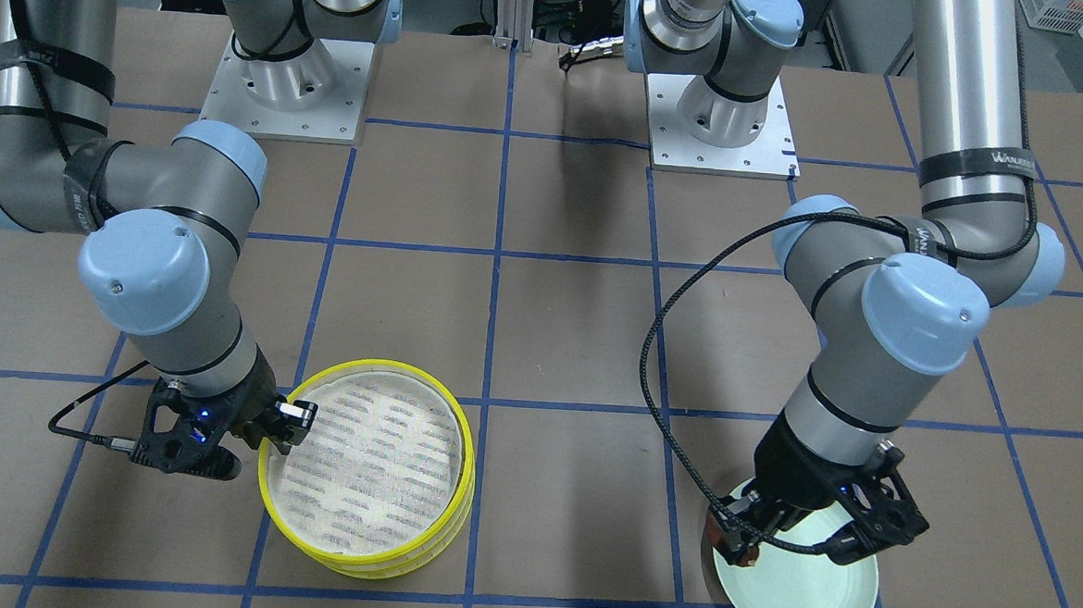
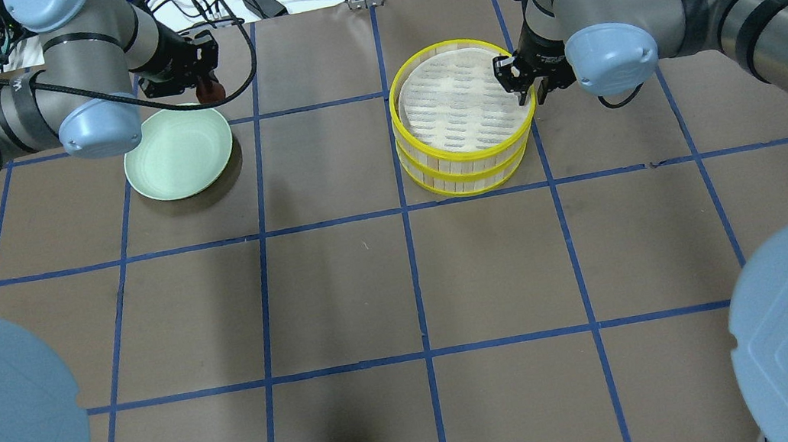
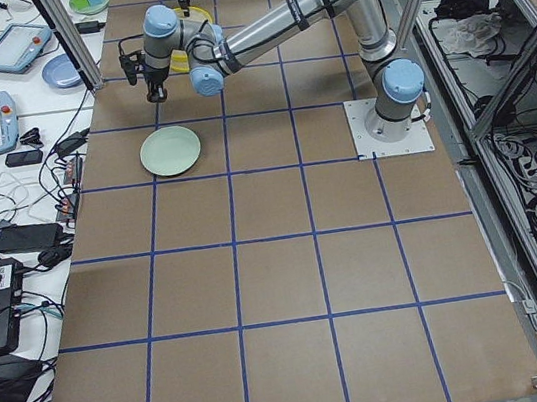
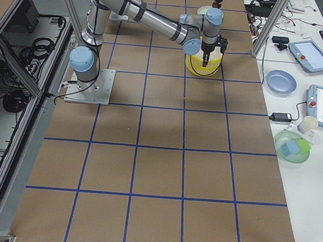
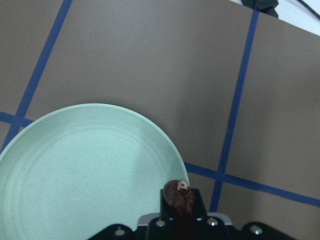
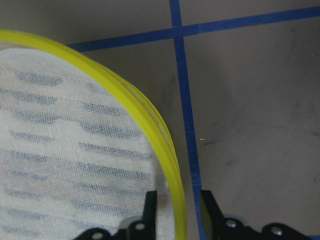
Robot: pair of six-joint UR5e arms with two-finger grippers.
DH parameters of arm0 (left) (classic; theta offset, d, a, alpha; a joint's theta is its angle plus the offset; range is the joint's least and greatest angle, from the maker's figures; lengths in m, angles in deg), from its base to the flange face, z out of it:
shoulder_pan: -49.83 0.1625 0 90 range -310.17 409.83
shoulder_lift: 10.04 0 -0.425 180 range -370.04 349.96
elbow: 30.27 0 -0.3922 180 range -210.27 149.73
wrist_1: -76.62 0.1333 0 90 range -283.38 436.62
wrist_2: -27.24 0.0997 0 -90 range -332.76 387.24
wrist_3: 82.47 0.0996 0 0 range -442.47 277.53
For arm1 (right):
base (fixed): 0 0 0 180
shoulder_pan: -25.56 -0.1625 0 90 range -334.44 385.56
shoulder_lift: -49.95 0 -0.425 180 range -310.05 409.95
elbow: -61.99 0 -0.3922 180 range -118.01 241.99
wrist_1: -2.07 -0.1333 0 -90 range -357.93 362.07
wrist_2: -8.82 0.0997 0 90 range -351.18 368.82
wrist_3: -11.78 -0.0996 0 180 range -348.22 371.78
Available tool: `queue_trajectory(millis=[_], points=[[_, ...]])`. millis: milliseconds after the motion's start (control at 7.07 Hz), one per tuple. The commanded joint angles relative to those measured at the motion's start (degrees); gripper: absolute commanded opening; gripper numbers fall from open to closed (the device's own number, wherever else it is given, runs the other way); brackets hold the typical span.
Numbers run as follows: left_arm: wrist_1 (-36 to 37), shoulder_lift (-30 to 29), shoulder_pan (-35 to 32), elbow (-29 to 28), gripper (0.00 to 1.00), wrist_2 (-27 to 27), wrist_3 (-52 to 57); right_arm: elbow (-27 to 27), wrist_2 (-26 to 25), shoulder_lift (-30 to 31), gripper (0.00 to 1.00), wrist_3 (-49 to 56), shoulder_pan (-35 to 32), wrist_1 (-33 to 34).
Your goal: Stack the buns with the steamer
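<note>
Left hand (image 2: pixel 209 87) pinches the brown bun (image 5: pixel 178 193) over the plate (image 5: pixel 75 165) edge — plain in its wrist view. Right hand (image 6: pixel 178 200), spread, straddles the steamer (image 6: pixel 127 97) rim — overhead hides the gaps.

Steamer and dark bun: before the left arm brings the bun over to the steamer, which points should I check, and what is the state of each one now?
1. The dark bun is gripped by the left gripper: ok. It sits between the fingers, over the edge of the plate.
2. The steamer has room on top: ok. Only its white cloth liner shows.
3. The right gripper is steadying the steamer: not ok. Its jaws straddle the yellow rim with a gap on each side.
4. The plate has nothing left on it: ok.
5. Where the cream-white bun is: cannot tell. It shows in no view.
</note>
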Motion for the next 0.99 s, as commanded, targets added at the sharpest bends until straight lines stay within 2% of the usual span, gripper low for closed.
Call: queue_trajectory(millis=[0,141,283,424,566,707,848], points=[[0.7,1.8,-6.9,-0.1,0.00,-3.0,-15.0,-0.7,-3.0,1.8,1.00,0.2,0.1,1.3],[1.6,1.0,-9.9,0.0,0.00,-5.3,-22.4,-1.0,-3.2,5.2,1.00,0.7,0.2,-2.0],[7.6,-0.3,-12.2,0.1,0.00,-9.2,-29.9,-1.0,-3.0,9.8,1.00,0.9,0.2,-8.3],[9.2,-1.3,-12.9,0.1,0.00,-14.7,-30.5,-1.0,-2.1,15.8,1.00,1.6,0.2,-17.6],[9.2,-2.0,-15.1,0.1,0.00,-17.3,-30.5,-1.0,-2.0,20.7,1.00,2.2,0.1,-22.1],[9.2,-3.3,-17.1,0.1,0.09,-17.3,-30.2,-0.5,-2.0,24.7,1.00,2.2,-1.8,-23.8],[9.2,-4.5,-17.3,0.4,0.40,-17.3,-30.1,-0.7,-3.2,26.4,1.00,2.2,-3.2,-23.8]])
